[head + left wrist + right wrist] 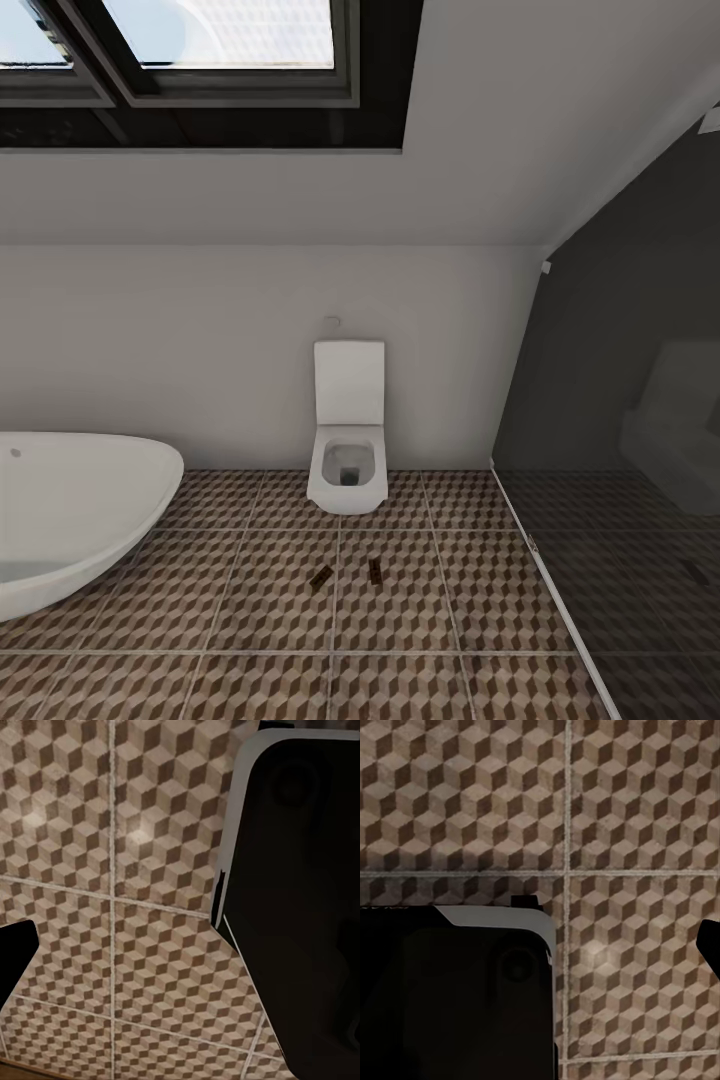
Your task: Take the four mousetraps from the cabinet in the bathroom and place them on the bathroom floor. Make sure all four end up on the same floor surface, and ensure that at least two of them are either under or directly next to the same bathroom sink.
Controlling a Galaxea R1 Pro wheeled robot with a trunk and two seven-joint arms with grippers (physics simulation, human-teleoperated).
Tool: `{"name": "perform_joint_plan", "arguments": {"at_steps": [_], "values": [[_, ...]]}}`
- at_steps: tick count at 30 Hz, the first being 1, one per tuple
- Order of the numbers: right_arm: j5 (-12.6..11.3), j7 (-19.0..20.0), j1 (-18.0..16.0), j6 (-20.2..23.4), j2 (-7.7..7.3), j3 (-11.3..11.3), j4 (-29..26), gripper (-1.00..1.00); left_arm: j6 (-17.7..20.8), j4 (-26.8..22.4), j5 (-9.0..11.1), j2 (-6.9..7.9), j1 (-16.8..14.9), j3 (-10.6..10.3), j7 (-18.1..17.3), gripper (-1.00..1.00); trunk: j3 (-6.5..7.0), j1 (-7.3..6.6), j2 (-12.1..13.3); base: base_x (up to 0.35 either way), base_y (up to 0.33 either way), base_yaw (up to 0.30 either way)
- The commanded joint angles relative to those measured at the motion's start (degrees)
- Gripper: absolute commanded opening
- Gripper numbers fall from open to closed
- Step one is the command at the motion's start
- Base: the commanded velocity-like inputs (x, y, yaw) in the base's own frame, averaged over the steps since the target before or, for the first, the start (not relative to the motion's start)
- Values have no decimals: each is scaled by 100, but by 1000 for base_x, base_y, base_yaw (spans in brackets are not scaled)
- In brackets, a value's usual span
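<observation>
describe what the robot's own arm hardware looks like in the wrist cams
Little of it shows. In the left wrist view a large glossy black body with rounded corners and a thin pale grey edge sits over the cube-patterned floor tiles, with a small black piece opposite. The right wrist view shows a similar black, grey-rimmed block. No cables or markings are visible, and the jaws cannot be made out.

Cube-patterned bathroom floor (112,907) beside a black robot part (300,907).

Matt cube-patterned tile bathroom floor (400,620)
</observation>
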Motion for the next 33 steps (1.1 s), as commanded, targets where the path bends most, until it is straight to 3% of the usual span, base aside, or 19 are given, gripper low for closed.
{"name": "perform_joint_plan", "arguments": {"at_steps": [1,33], "values": [[-46,-17,-4,-19,2,49,0,100,-7,8,32,-2,-6,-41,4,100,-12,3,-12,0,0,0],[-58,-13,-4,-38,40,49,-28,100,-7,7,32,-2,-6,-46,4,100,-12,3,-12,0,0,0]]}}
